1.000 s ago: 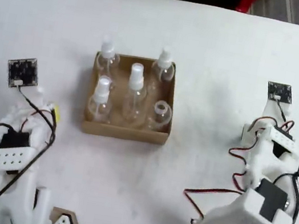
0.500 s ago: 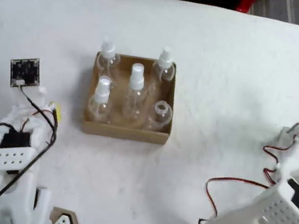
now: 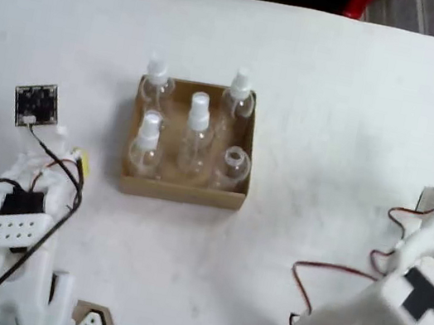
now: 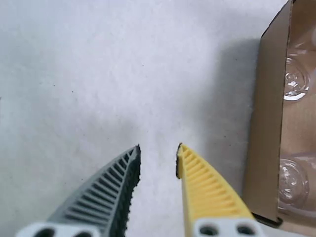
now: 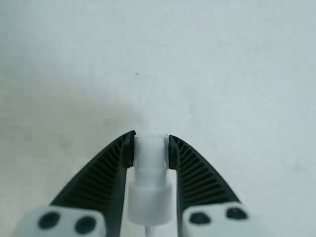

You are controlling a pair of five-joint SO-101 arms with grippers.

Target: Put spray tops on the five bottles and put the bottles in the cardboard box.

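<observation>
Right gripper [image 5: 150, 141] clamping a spray top [image 5: 149, 163], left gripper [image 4: 158, 150] hanging fingers apart beside the box [image 3: 182, 191], box sitting centre-left, holding five bottles [image 3: 193, 143]

The table [image 3: 340, 83] is plain white. The cardboard box [image 3: 181, 189] is tan brown. The bottles [image 3: 192, 148] in it are clear, and four carry white spray tops [image 3: 200, 102]. The left end effector [image 4: 158, 148] has one grey finger [image 4: 103, 200] and one yellow finger [image 4: 205, 190], both ridged. The right end effector [image 5: 150, 140] has black ridged fingers [image 5: 96, 182] around a white spray top [image 5: 149, 170]. The left arm [image 3: 13, 232] and right arm [image 3: 365, 323] are white, with red wires [image 3: 333, 266] and black wires [image 3: 54, 157].
</observation>
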